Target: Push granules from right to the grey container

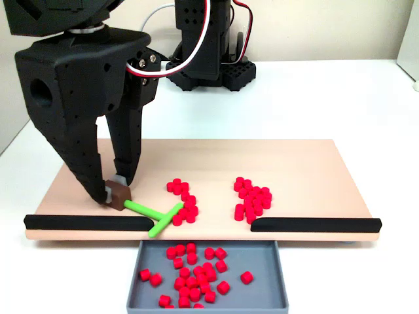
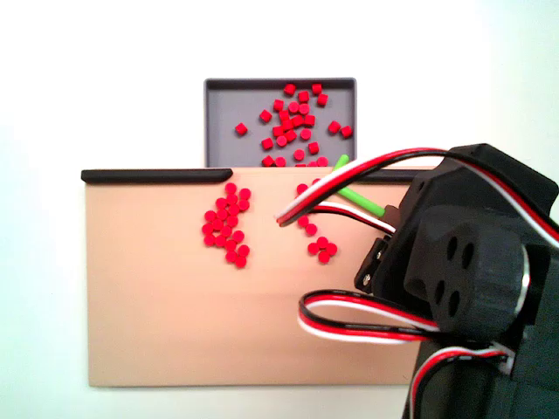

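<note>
The pincer (image 1: pixel 118 193) sits closest to the lens in a fixed view, clamped on the brown block that heads the green stick (image 1: pixel 154 214), low near the board's (image 1: pixel 308 170) front-left corner. The stick's crossbar touches the nearer granule (image 1: pixel 183 199) cluster, just behind the gap between the black strips (image 1: pixel 88 222). A second cluster (image 1: pixel 252 199) lies further right by the other strip. The tray (image 1: pixel 278 275) waits on the counter below the gap, already holding many granules. To sweep well, I judge the stick should stay flat on the board and rake toward the gap, not along the strips.
</note>
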Robot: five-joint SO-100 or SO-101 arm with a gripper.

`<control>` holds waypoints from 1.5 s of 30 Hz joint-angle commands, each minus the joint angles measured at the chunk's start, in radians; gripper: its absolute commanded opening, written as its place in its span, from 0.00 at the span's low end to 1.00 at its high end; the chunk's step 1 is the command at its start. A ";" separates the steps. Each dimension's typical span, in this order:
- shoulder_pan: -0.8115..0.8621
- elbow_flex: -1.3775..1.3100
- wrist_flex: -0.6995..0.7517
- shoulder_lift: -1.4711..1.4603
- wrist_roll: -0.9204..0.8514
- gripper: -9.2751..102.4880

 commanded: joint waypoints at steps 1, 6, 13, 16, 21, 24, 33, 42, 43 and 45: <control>-0.012 -0.031 0.006 0.049 0.028 0.08; -0.020 -0.031 0.006 0.052 0.061 0.08; -0.031 -0.031 0.006 0.054 0.100 0.08; -0.035 -0.031 0.005 0.054 0.114 0.08; -0.040 -0.031 0.003 0.055 0.146 0.08; -0.043 -0.031 0.003 0.055 0.175 0.08; -0.054 -0.031 0.002 0.060 0.284 0.08; -0.074 -0.031 -0.002 0.067 0.396 0.08; -0.075 -0.031 -0.005 0.071 0.410 0.08; -0.080 -0.031 -0.005 0.080 0.436 0.08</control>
